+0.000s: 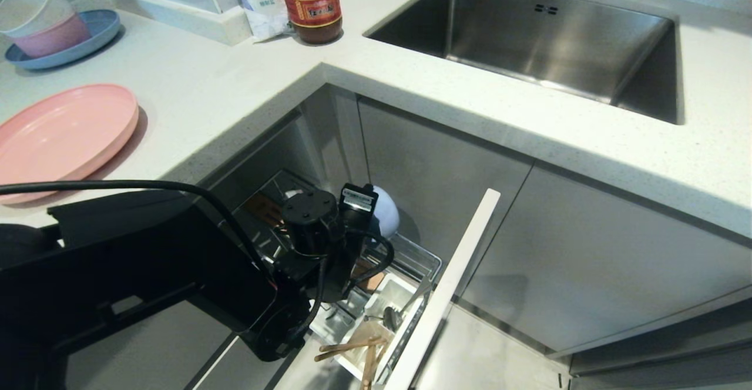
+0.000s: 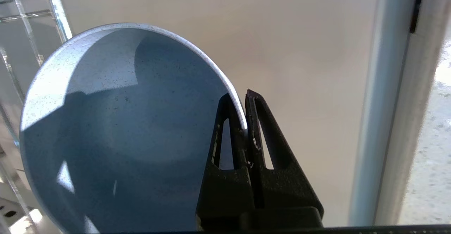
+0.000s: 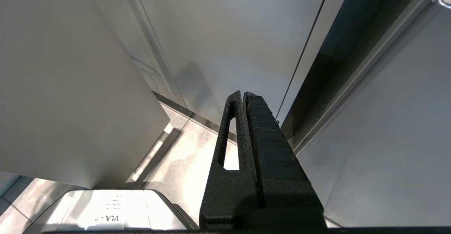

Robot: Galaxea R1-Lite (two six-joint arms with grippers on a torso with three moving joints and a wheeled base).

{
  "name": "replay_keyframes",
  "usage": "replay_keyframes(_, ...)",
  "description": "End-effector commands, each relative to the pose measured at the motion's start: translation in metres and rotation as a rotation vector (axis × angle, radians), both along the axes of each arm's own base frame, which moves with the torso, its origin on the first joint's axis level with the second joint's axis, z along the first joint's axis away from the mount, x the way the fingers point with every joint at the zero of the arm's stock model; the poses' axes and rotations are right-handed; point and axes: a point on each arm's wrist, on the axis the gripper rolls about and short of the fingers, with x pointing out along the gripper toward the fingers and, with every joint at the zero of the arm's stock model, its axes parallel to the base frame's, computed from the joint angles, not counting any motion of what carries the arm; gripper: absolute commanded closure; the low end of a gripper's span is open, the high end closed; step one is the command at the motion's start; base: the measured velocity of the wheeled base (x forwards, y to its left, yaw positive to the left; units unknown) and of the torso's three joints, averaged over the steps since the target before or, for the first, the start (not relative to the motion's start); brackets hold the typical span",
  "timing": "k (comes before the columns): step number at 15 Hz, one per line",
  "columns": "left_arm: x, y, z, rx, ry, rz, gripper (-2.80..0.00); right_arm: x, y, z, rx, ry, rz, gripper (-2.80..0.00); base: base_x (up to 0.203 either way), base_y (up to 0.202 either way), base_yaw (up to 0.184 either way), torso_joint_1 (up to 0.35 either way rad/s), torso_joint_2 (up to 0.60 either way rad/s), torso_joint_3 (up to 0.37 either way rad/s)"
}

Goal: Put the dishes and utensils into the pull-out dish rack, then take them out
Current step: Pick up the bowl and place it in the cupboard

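The blue-grey bowl (image 2: pixel 116 131) is tipped on its side above the pull-out dish rack (image 1: pixel 420 258), its open mouth facing the left wrist camera, and its rim is pinched between the two fingers of the left claw (image 2: pixel 245 121), one finger inside the bowl and one outside. In the head view only a pale curve of the bowl (image 1: pixel 385 211) shows past the wrist of the left arm, which reaches down into the open cabinet over the chrome wire basket. At the front of the rack, the white utensil cup (image 1: pixel 385 302) holds the steel spoon (image 1: pixel 392 316), and the wooden chopsticks (image 1: pixel 352 346) stick out over its edge, behind the pale grey cabinet front (image 1: pixel 446 284). The pink plate (image 1: pixel 61 134) lies flat on the worktop (image 1: pixel 223 78) to the left, well apart from the rack. The right claw (image 3: pixel 243 100) hangs low beside the cabinet doors, its fingers pressed together on nothing.
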Motion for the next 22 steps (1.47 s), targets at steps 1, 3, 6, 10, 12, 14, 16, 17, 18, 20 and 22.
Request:
replay_keyframes(1,0.002,0.004,-0.005,-0.021,-0.015,0.003,0.0,0.0,0.0,0.0,0.0,-0.003,0.001,0.0,0.0,0.0,0.0,0.0,0.0,0.0)
replay_keyframes(3,0.003,0.004,-0.009,-0.025,-0.025,-0.016,0.0,0.0,0.0,0.0,0.0,-0.003,0.001,0.0,0.0,0.0,0.0,0.0,0.0,0.0)
replay_keyframes(6,0.004,0.005,-0.017,-0.036,-0.039,-0.017,0.0,0.0,0.0,0.0,0.0,-0.003,0.0,0.0,0.0,0.0,0.0,0.0,0.0,0.0)
replay_keyframes(10,0.006,0.003,-0.026,-0.023,-0.023,-0.013,0.0,0.0,0.0,0.0,0.0,-0.003,0.001,0.0,0.0,0.0,0.0,0.0,0.0,0.0)
replay_keyframes(12,0.006,0.003,-0.028,-0.02,-0.018,-0.012,0.0,0.0,0.0,-0.001,0.0,-0.003,0.0,0.0,0.0,0.0,0.0,0.0,0.0,0.0)
replay_keyframes(14,0.006,0.002,-0.03,-0.018,-0.013,-0.013,0.0,0.0,0.0,0.0,0.0,-0.003,0.001,0.0,0.0,0.0,0.0,0.0,0.0,0.0)
replay_keyframes(16,0.007,0.002,-0.033,-0.019,-0.004,-0.013,0.0,0.0,0.0,-0.001,0.0,-0.002,0.001,0.0,0.0,0.0,0.0,0.0,0.0,0.0)
replay_keyframes(17,0.007,0.001,-0.035,-0.033,0.003,-0.014,0.0,0.0,0.0,0.0,0.0,-0.003,0.0,0.0,0.0,0.0,0.0,0.0,0.0,0.0)
replay_keyframes(18,0.007,0.001,-0.036,-0.037,0.008,-0.014,0.0,0.0,0.0,0.0,0.0,-0.003,0.001,0.0,0.0,0.0,0.0,0.0,0.0,0.0)
replay_keyframes(20,0.007,0.001,-0.038,-0.035,0.013,-0.014,0.0,0.0,0.0,0.0,0.0,-0.003,0.0,0.0,0.0,0.0,0.0,0.0,0.0,0.0)
replay_keyframes(22,0.007,0.001,-0.04,-0.034,0.019,-0.015,0.0,0.0,0.0,0.0,0.0,-0.003,0.001,0.0,0.0,0.0,0.0,0.0,0.0,0.0)
